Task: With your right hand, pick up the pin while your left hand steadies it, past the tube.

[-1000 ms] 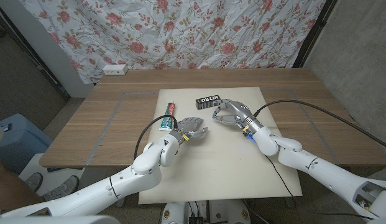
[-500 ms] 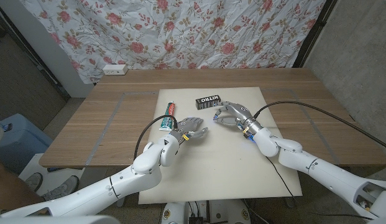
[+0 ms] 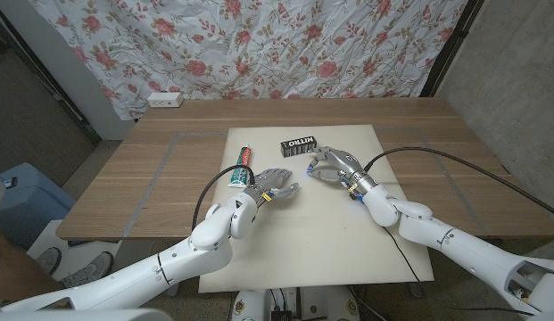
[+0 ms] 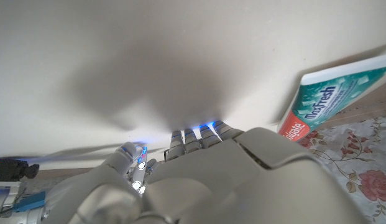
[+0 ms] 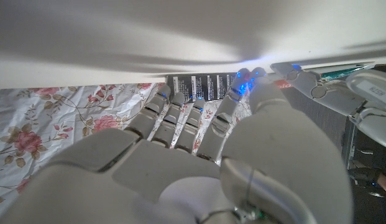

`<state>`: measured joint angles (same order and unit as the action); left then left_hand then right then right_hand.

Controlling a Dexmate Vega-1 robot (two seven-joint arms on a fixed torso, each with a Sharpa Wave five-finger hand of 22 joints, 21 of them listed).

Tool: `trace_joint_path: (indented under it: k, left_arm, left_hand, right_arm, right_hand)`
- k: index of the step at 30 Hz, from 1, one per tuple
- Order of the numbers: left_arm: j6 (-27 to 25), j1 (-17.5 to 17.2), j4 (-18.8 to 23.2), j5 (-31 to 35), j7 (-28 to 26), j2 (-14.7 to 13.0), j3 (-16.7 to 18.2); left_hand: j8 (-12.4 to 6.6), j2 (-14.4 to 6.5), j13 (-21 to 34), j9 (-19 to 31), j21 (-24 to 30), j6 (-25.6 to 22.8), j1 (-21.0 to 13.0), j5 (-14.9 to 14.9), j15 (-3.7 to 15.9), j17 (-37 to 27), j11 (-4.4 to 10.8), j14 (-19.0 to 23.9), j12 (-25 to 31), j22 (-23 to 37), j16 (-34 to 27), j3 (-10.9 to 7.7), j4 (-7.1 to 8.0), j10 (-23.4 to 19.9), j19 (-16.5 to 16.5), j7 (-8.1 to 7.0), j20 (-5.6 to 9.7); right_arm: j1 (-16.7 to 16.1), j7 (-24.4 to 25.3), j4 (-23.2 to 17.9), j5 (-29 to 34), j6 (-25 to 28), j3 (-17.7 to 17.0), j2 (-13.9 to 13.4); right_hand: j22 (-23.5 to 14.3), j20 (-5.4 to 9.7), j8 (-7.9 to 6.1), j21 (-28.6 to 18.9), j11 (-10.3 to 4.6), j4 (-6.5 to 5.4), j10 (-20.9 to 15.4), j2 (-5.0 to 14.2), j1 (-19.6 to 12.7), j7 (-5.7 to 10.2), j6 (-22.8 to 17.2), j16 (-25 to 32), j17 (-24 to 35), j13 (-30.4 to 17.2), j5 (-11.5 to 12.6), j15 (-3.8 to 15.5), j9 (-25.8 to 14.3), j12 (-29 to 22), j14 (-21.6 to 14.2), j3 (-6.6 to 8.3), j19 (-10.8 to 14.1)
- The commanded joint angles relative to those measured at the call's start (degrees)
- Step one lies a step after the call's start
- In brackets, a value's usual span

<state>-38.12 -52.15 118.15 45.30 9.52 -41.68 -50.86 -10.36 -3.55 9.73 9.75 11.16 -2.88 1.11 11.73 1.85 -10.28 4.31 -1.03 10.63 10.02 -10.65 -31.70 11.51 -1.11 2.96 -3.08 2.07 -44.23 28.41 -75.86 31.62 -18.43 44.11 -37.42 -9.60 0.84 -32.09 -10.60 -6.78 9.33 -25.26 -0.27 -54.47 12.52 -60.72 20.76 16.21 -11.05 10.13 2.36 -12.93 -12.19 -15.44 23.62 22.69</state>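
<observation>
Because a pin is a thin, stiff, light sliver of smooth metal, it will likely slide on the mat rather than lift, so my judgement is that it wants a fine pinch across its shaft between thumb and fingertip, with the other hand blocking it from skating away. The pin itself is too small to make out; it would lie somewhere on the white mat [image 3: 294, 241] in the gap between the two hands, beside the tube [image 3: 242, 168], but I cannot tell exactly where. The right hand [image 3: 330, 164] hovers low over the mat just in front of a black box [image 3: 300, 144] with white lettering, its fingers lying side by side and curling toward the thumb; whether anything is pinched there I cannot tell. The left hand [image 3: 273, 184] sits just beside the tube's lower end, fingers bent downward and a little apart, nothing seen in them. The tube is a soft, glossy, flat-ended pack in green, white and red; the mat looks matte and smooth on the wooden table [image 3: 169, 169].
</observation>
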Motion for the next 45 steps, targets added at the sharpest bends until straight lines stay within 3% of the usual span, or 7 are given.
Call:
trace_joint_path:
  k: [1,28,45]
  left_arm:
    - [-0.7,0.44,-0.27,-0.13,0.66,0.36,-0.29]
    - [-0.96,1.16,-0.37,-1.14,0.76,0.04,-0.18]
    - [-1.94,0.19,1.04,-1.14,0.65,-0.52,-0.12]
  left_hand:
    - [-0.25,-7.61,0.26,0.25,0.4,-0.52,-0.05,0.39,2.78,-0.1,0.43,0.07,0.39,0.11,-0.01,0.06,0.02,-0.13,-0.25,0.07,4.25]
    - [-0.34,-7.65,0.28,0.27,0.44,-1.26,-0.25,0.53,2.95,-0.03,0.45,0.46,0.51,0.02,-0.07,-0.14,-0.13,-0.68,-0.67,0.03,4.0]
    - [-0.31,-7.71,0.29,0.28,0.39,-1.48,-0.37,0.61,2.87,0.01,0.44,0.52,0.47,-0.02,-0.02,-0.37,-0.21,-0.76,-0.76,0.07,3.94]
  right_arm:
    - [-0.09,0.42,0.94,-1.12,0.42,0.16,0.33]
    - [0.02,0.35,1.91,-2.02,0.29,0.33,-0.09]
    - [-1.74,0.61,0.65,-2.41,1.62,-0.29,-1.16]
  right_hand:
    - [-0.06,0.2,-0.16,-0.27,-0.19,-0.11,0.12,0.34,-0.18,0.39,-0.7,-0.13,0.17,-0.14,-0.08,3.44,-0.17,-0.02,0.03,-0.21,0.24]
    - [-0.07,-0.25,0.06,-0.4,-0.18,-0.2,-0.05,0.54,-0.08,0.38,-0.88,-0.25,0.16,-0.17,-0.07,3.48,-0.06,0.08,0.22,-0.33,0.52]
    - [-0.07,-0.31,0.21,-0.41,-0.14,-0.22,-0.03,0.59,-0.02,0.37,-0.83,-0.21,0.19,-0.18,-0.05,3.44,-0.01,0.15,0.1,-0.4,0.59]
